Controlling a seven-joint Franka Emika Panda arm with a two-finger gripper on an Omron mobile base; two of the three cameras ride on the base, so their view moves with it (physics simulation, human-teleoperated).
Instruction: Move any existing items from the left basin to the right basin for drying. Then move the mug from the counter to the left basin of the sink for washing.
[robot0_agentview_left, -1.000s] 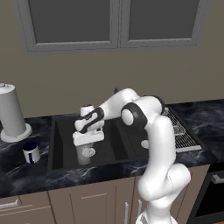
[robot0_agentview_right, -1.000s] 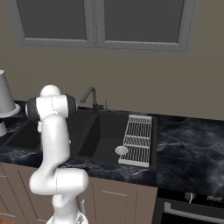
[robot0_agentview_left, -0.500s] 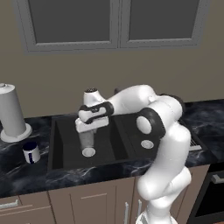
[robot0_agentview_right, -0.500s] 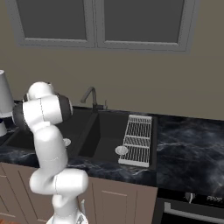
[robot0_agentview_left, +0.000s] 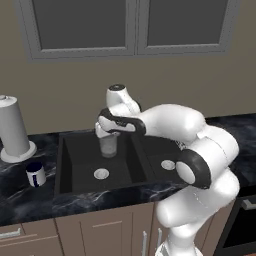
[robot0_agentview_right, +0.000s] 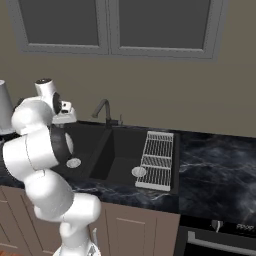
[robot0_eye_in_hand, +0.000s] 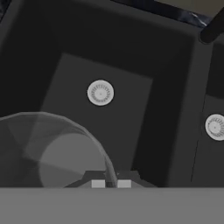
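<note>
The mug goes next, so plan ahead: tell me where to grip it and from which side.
Grip the mug by its rim, coming straight down from above. It stands upright with its mouth open on the counter, and its handle seems to face the counter's front edge, so pinch the wall away from the handle.

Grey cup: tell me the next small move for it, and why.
Probably carry the grey cup sideways toward the right basin. The end effector grips its rim and holds it lifted above the left basin, clear of the floor and drain. It must still clear the divider between the basins before lowering.
</note>
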